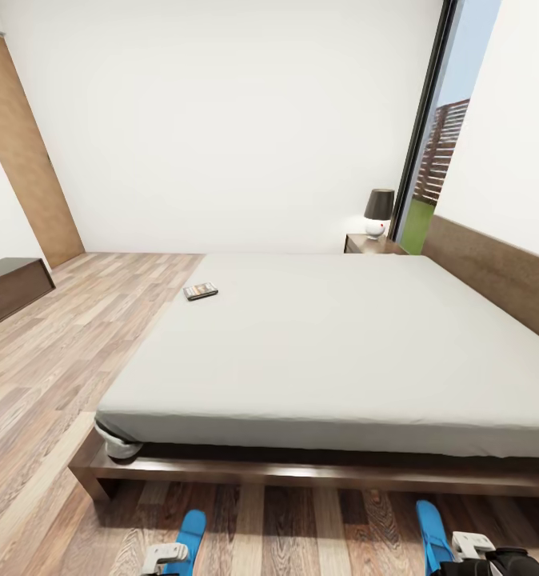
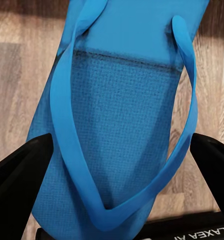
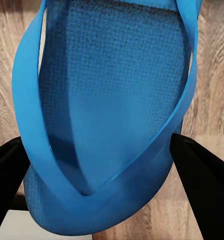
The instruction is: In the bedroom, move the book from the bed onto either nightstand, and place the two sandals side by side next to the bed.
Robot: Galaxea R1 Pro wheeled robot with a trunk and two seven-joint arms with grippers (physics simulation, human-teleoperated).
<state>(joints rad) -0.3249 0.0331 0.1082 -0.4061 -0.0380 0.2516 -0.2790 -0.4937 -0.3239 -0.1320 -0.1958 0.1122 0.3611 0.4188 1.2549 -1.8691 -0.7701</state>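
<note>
Both bright blue flip-flop sandals (image 2: pixel 116 125) (image 3: pixel 109 115) sit clamped in your grippers.
Left gripper (image 2: pixel 116 170) and right gripper (image 3: pixel 104 165) hold one each before the low bed (image 1: pixel 317 472); the small dark paperback (image 1: pixel 200 291) lies on its mattress.

**Bright, even daylight and a wide-angle bend**

We see the room evenly and brightly lit, with daylight at the window (image 1: pixel 449 136) and a soft glow under the lamp (image 1: pixel 378 213) on the wall behind it. The mattress (image 1: pixel 341 344) is pale and nearly shadowless; a dark band of shadow runs beneath its edge along the frame (image 1: pixel 317 472). Straight lines lean and spread toward the head view's edges. In our wrist views each sandal (image 2: pixel 121 115) (image 3: pixel 112 110) is sharp enough to show its weave, shaded darker where the straps cross, while the black fingers (image 2: pixel 17 175) (image 3: pixel 201 175) are soft-edged.
</note>
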